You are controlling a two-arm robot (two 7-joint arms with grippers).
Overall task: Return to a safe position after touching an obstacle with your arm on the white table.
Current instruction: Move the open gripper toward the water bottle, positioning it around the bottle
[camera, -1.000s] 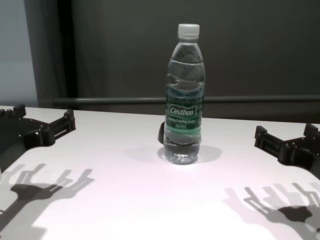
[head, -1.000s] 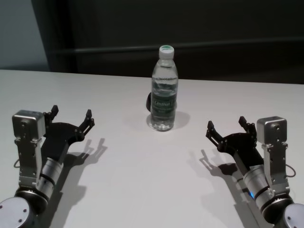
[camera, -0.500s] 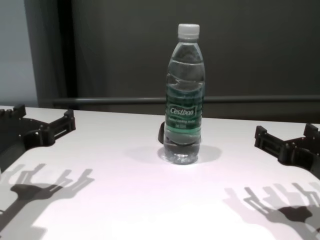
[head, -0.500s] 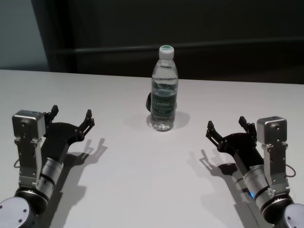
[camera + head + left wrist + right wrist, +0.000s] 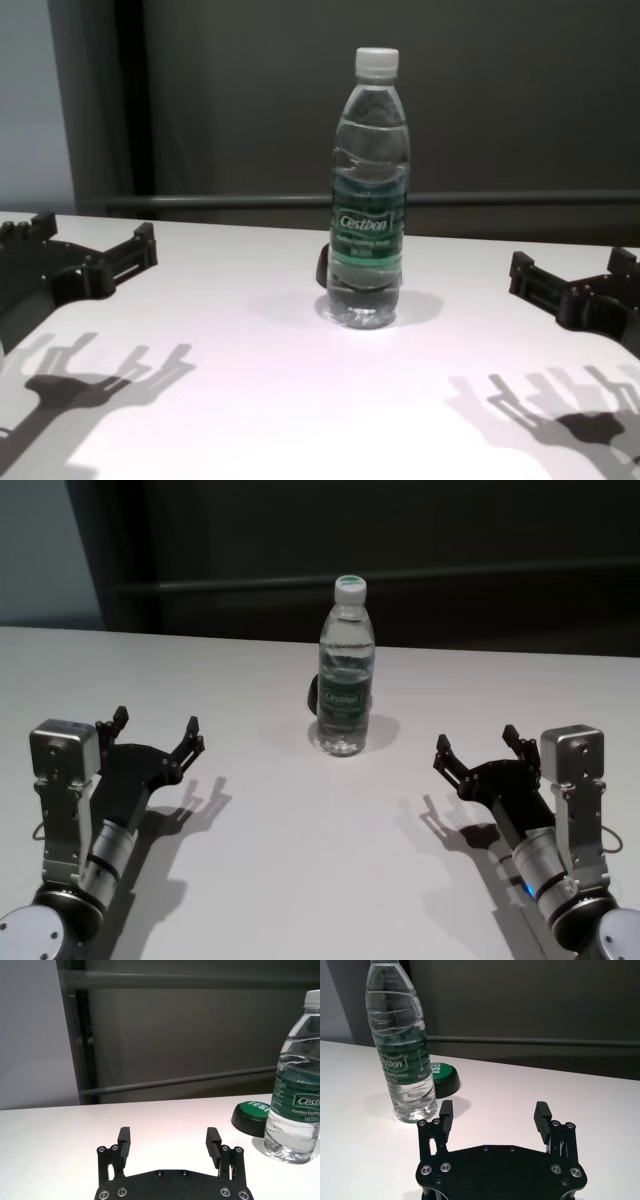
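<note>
The obstacle, a clear water bottle (image 5: 345, 680) with a white cap and green label, stands upright at the middle of the white table (image 5: 300, 860). It also shows in the chest view (image 5: 370, 200), the left wrist view (image 5: 297, 1095) and the right wrist view (image 5: 400, 1045). My left gripper (image 5: 158, 722) is open and empty, low over the table, well to the left of the bottle and apart from it. My right gripper (image 5: 474, 738) is open and empty, to the bottle's right, also apart from it.
A black disc with a green top (image 5: 251, 1116) lies on the table just behind the bottle, also in the right wrist view (image 5: 444, 1077). A dark wall with a horizontal rail (image 5: 200, 201) runs behind the table's far edge.
My left gripper has shifted slightly to the right, toward the bottle, and a little nearer to me. The right arm and the bottle have not moved.
</note>
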